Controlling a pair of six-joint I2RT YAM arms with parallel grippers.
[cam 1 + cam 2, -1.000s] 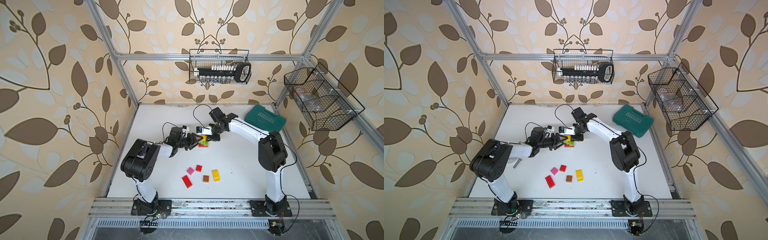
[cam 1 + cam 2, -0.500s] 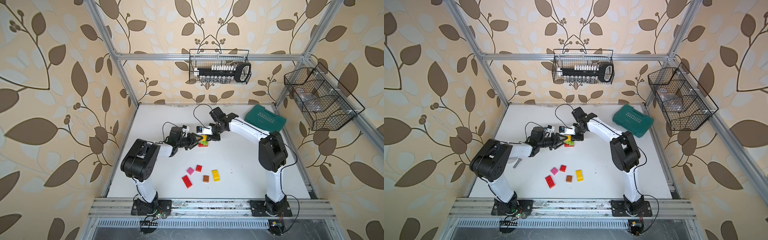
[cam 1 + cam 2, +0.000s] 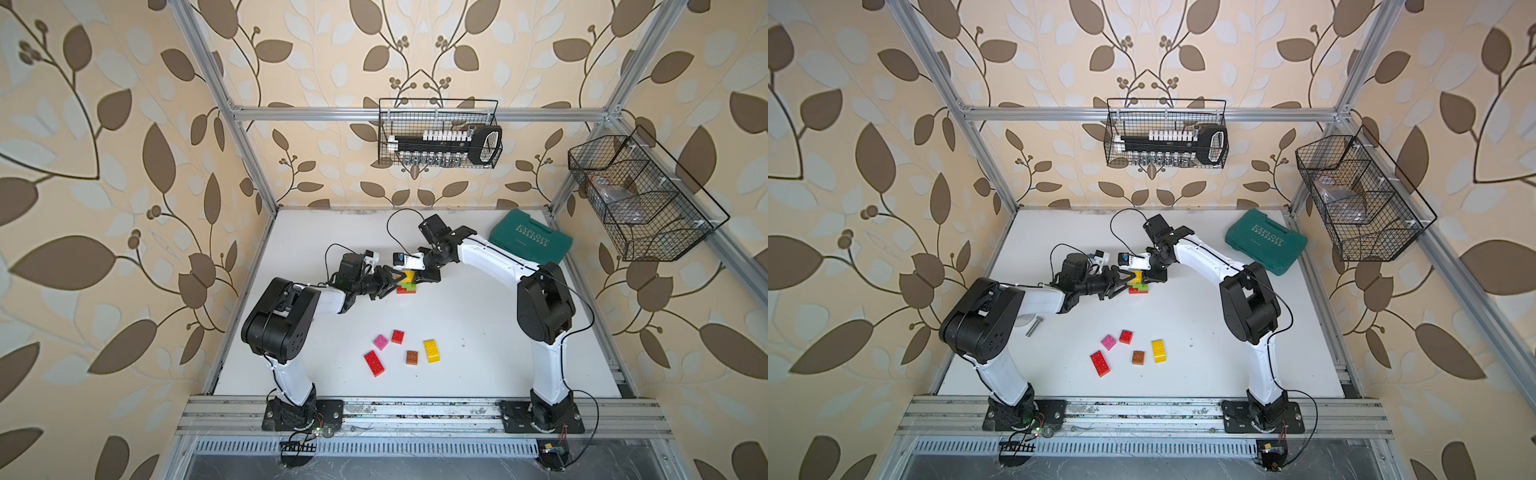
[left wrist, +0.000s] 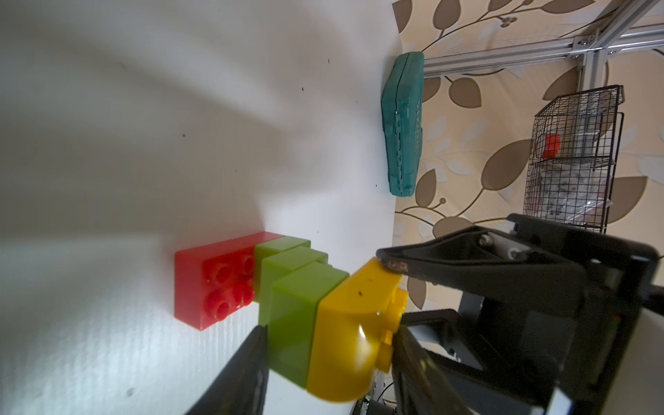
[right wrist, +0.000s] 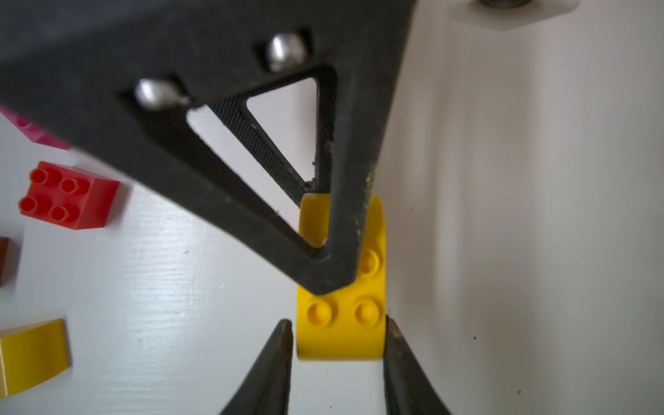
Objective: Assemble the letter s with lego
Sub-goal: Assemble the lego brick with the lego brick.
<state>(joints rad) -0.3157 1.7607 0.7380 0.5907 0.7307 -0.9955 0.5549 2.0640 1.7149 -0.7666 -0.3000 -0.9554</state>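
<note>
- Well apart from the teal case (image 3: 530, 241), nearer the middle of the table (image 3: 478, 324), stands the lego stack (image 3: 406, 283). A red brick (image 4: 215, 280) lies flat on the table. Stepped on it are lime green bricks (image 4: 294, 305), and a yellow brick (image 4: 352, 330) with one rounded edge sits on top.
- Tool 1, left gripper (image 4: 328, 334): turned on its side and closed top-to-bottom on the lego stack. One of its fingers (image 5: 251, 215) lies across the yellow brick's studs. The other sits against the green lower down.
- Tool 2, right gripper (image 5: 339, 325): narrow opening, one finger on each side of the yellow brick. One looks to touch, while a sliver of table shows beside the other. Not clamping, by my reading.
- Farther from the case than the stack lie five loose bricks: pink brick (image 3: 380, 341), small red brick (image 3: 397, 336), long red brick (image 3: 374, 363), brown brick (image 3: 412, 357) and long yellow brick (image 3: 431, 350).
- Step in hand (judgement): seating the yellow brick on the green. Only part of the S is built.
- Next move calls for the right gripper to lift straight off without dragging the yellow brick, with the left steadying the stack. After that, a fetch from the loose group.
- The seam to the green looks tight in the left wrist view. Whether the yellow brick is pressed fully home I cannot tell.
</note>
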